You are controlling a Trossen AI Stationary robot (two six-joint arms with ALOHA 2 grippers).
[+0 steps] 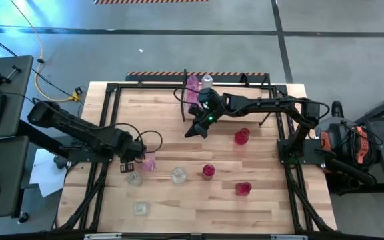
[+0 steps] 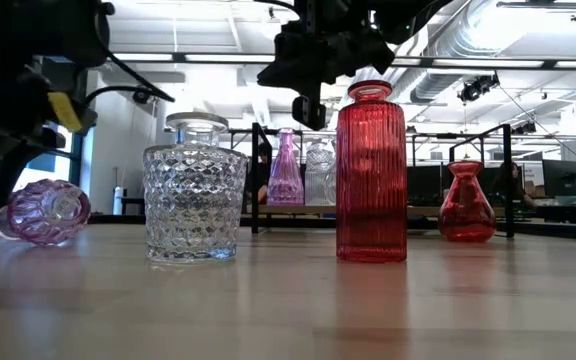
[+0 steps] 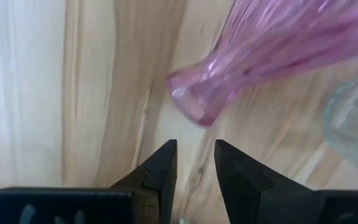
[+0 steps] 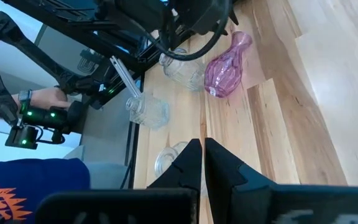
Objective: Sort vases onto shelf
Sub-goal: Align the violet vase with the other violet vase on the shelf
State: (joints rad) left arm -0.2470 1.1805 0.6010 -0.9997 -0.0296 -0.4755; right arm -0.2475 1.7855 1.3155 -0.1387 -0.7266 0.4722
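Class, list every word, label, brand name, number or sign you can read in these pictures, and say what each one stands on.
None can be read.
The orange marks on the blue cloth in the right wrist view are cut off and cannot be read.
The vases, among them the tall red vase and the clear cut-glass vase, bear no labels.
The wooden table carries no writing.

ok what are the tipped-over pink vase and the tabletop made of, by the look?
Pink vase: looks like tinted glass, ribbed and glossy; the wood shows through it and it carries highlights, though clear plastic can't be ruled out.
Tabletop: looks like pale wood planks, smooth satin finish, with visible grain and seams.
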